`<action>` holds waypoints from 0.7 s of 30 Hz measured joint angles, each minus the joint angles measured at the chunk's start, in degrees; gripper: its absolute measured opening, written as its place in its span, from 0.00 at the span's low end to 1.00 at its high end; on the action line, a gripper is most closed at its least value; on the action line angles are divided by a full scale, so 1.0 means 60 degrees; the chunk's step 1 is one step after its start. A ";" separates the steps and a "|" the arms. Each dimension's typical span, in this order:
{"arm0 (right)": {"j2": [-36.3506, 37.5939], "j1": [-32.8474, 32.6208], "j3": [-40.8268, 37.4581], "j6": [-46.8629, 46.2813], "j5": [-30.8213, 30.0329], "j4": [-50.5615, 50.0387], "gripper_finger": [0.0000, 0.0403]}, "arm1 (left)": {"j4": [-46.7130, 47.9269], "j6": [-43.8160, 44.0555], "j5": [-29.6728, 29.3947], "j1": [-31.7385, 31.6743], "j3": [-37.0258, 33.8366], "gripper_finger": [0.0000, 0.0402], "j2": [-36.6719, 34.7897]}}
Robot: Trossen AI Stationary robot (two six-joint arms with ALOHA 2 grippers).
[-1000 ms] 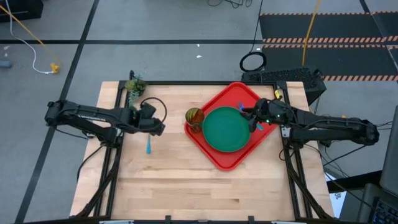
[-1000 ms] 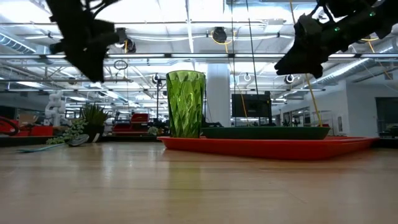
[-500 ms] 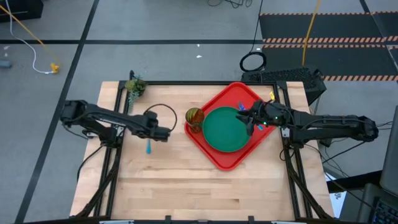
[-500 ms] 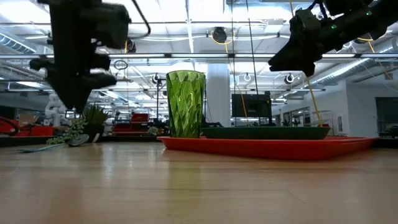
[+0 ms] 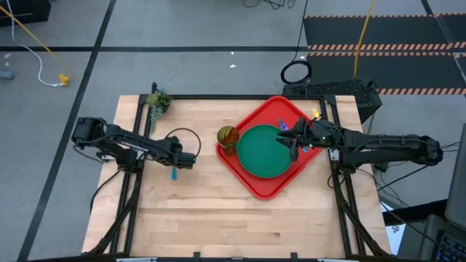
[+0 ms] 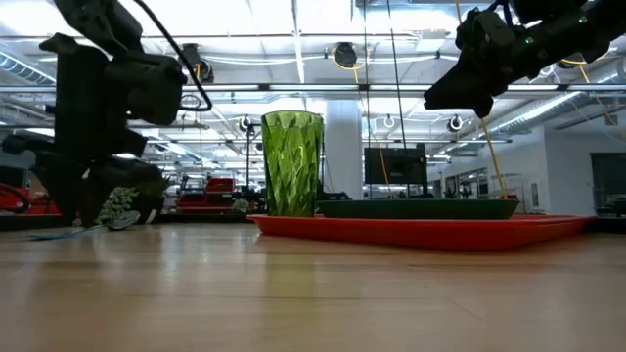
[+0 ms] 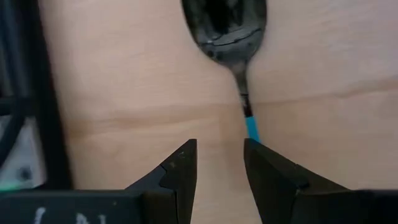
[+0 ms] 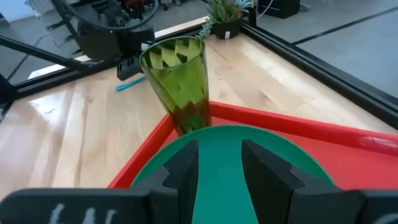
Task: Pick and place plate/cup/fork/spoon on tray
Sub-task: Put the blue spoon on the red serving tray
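Tabletop (image 5: 240, 218): pale wood, carrying all listed items.

Tray (image 5: 251, 182): red, square, turned cornerwise, on the right half of the tabletop. Landmark for the entries below.

Plate (image 5: 266, 151): dark green, lying flat inside the tray, near its centre.

Cup (image 5: 227, 136): green tumbler, upright inside the tray at its left corner, just beside the plate's rim.

Fork (image 5: 282, 124): only small blue pieces show in the tray's far part and toward its right corner, beside the plate and next to the right hand.

Spoon (image 7: 233, 37): flat on the bare wood, well to the left of the tray; dark bowl, blue handle.

Left hand (image 5: 191, 158): low over the tabletop, left of the tray, directly above the spoon's handle. Fingers (image 7: 180, 171) spread, one of them over the handle's line, nothing gripped.

Right hand (image 5: 293, 142): raised over the plate's right edge, above the tray, pointing toward the cup. Fingers (image 8: 183, 165) spread apart, empty.

Small potted plant (image 5: 156, 102): at the tabletop's far left corner, well apart from the tray.
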State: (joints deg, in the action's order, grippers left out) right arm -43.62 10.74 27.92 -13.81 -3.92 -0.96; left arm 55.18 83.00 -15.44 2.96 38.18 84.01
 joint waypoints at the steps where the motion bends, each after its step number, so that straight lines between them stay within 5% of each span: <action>1: -0.0004 0.0000 0.0000 0.0004 -0.0041 0.0028 0.29 | -0.0270 -0.0065 -0.0033 0.0000 -0.0101 0.34 -0.0002; 16: -0.0004 0.0004 0.0000 0.0271 -0.0074 0.0702 0.29 | -0.1232 -0.0121 -0.0128 0.0141 -0.0279 0.34 -0.0051; 21: -0.0004 0.0004 0.0000 0.0281 -0.0074 0.0700 0.29 | -0.0175 -0.1233 0.0714 0.0197 0.0124 0.34 -0.0134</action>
State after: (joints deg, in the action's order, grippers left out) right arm -43.64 10.76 27.92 -12.12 -4.36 3.24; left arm 54.13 75.60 -11.16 4.15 38.92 83.20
